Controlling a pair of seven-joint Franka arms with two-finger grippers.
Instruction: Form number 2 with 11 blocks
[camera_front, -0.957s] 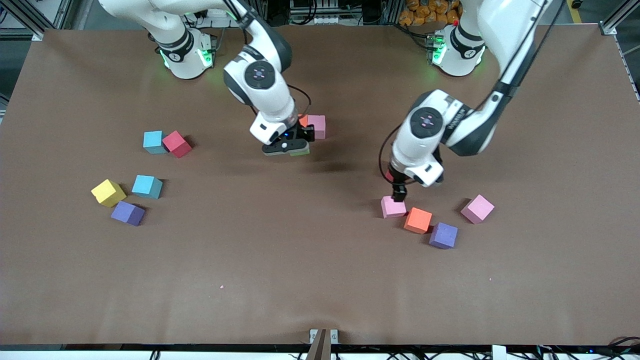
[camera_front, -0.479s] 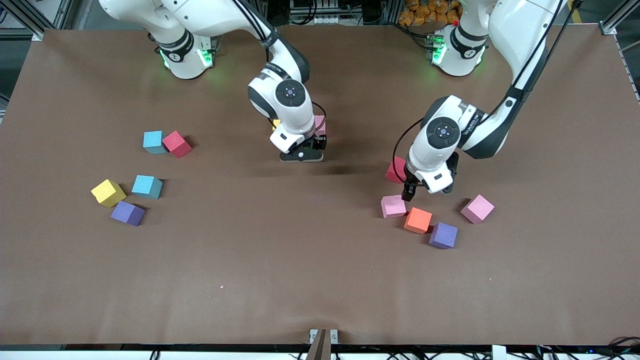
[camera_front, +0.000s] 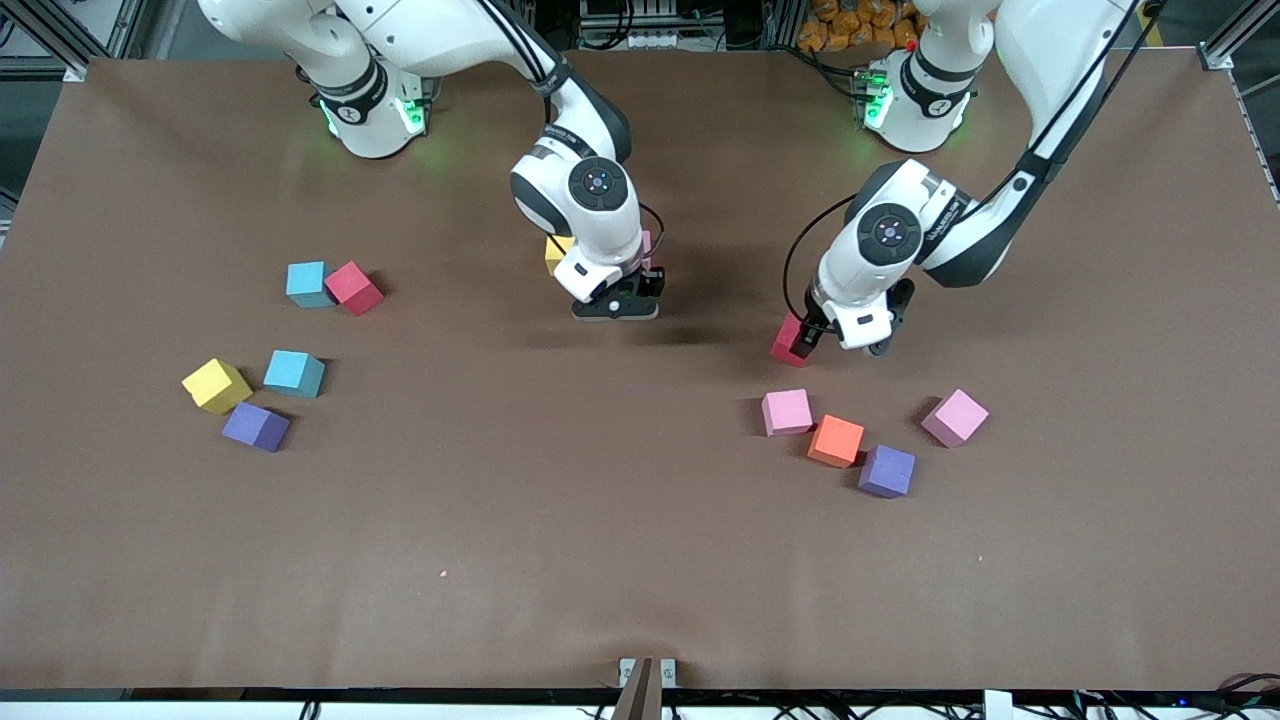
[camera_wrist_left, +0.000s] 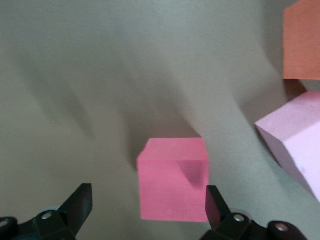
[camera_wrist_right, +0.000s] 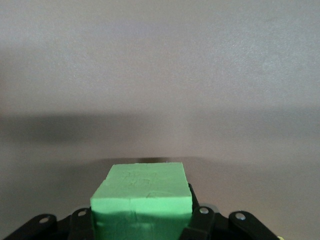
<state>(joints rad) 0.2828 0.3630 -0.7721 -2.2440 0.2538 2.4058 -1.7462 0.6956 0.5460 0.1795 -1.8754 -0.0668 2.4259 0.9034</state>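
Note:
My right gripper is shut on a green block, low over the table's middle. Beside its wrist a yellow block and a sliver of a pink block show, mostly hidden by the arm. My left gripper is open, low over a red block. In the left wrist view that red block lies between the fingers, close to one of them. An orange block and a pale pink block lie a little way off.
Nearer the camera lie a pink block, the orange block, a purple block and another pink block. Toward the right arm's end are two light blue blocks, a red one, a yellow one and a purple one.
My left gripper has left the pink block and moved farther from the camera, over the red block. My right gripper has shifted toward the left arm's end with the green block, covering the orange block.

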